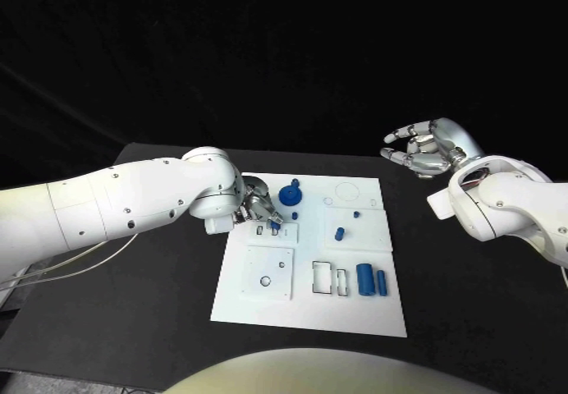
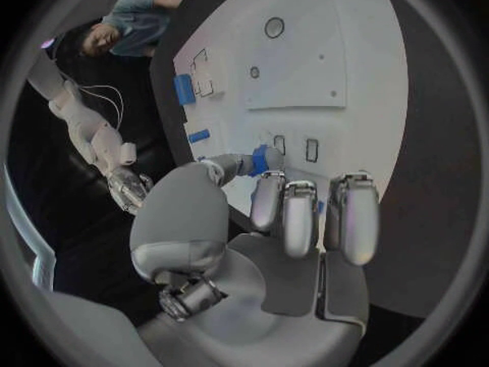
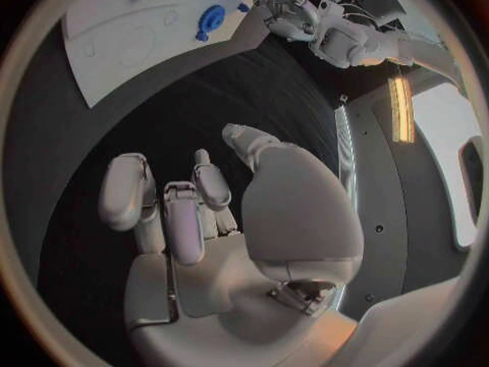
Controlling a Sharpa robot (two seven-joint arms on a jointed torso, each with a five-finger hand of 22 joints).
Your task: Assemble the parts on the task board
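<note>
Nearest the head camera, two blue cylinders (image 1: pixel 372 281) lie side by side near the close edge of the white task board (image 1: pixel 310 316), just beside a pair of rectangular cut-outs (image 1: pixel 330 277). Further up the board, the left hand (image 1: pixel 258 210) hovers over its upper left part, pinching a small blue part (image 2: pixel 259 160) between thumb and a finger (the wrist camera shows this best), just above two little rectangular slots (image 2: pixel 296 147). Whether the piece touches the board is hard to tell. A blue round part with a knob (image 1: pixel 291 195) sits just beyond that hand, and a small blue peg (image 1: pixel 339 233) stands near the board's middle. Off over the black tabletop (image 1: pixel 474 279), well apart from the board, the right hand (image 1: pixel 423 149) hangs with fingers loosely curled and apart, holding nothing.
</note>
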